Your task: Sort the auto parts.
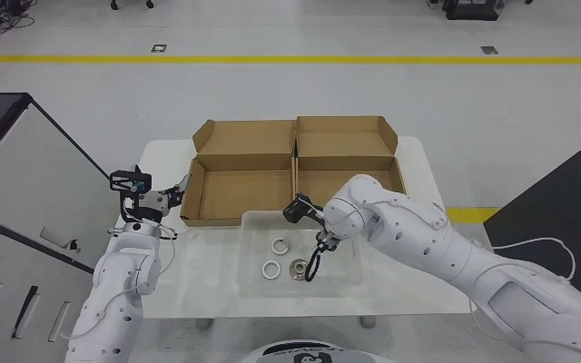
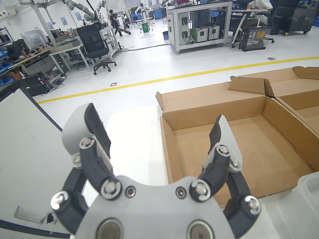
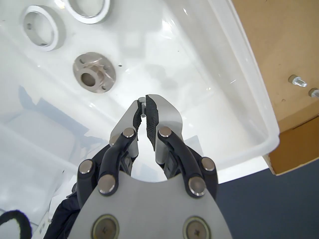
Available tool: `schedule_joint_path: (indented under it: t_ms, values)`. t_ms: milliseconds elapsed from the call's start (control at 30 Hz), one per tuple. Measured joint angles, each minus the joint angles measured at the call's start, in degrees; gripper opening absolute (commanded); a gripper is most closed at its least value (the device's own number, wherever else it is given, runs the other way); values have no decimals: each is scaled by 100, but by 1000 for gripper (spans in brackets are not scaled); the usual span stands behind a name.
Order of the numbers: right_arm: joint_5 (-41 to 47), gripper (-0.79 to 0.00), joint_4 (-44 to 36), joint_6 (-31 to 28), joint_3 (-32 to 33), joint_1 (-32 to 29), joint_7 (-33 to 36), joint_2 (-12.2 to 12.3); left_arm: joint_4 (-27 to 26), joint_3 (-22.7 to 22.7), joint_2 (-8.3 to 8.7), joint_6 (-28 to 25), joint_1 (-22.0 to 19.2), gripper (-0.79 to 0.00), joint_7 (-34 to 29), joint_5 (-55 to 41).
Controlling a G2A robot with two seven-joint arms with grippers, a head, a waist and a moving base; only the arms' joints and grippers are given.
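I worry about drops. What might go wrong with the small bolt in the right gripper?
1. The small threaded metal bolt sits only at the tips of the right gripper, so it may slip out when lifted.
2. Toward the brown cardboard box, it must clear the wall of the translucent white plastic bin; a low path could knock it loose.

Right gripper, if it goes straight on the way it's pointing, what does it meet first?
Probably the bare floor of the bin, beside the hub rather than on it. The right gripper, shut on a bolt, points down into it; depth is unclear.
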Motion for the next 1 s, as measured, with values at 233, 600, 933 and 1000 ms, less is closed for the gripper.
schedule_joint_path:
  t_ms: [233, 600, 933, 1000]
  values:
    - [818, -785, -817, 524, -125, 405, 0, 506, 0, 0, 0, 0, 0, 0, 0, 0]
    - [956, -785, -834, 507, -118, 426, -84, 563, 0, 0, 0, 0, 0, 0, 0, 0]
    - [2332, -785, -383, 415, 1732, -336, -471, 1096, 0, 0, 0, 0, 0, 0, 0, 0]
    - [2851, -785, -311, 188, 2232, -671, -637, 1215, 0, 0, 0, 0, 0, 0, 0, 0]
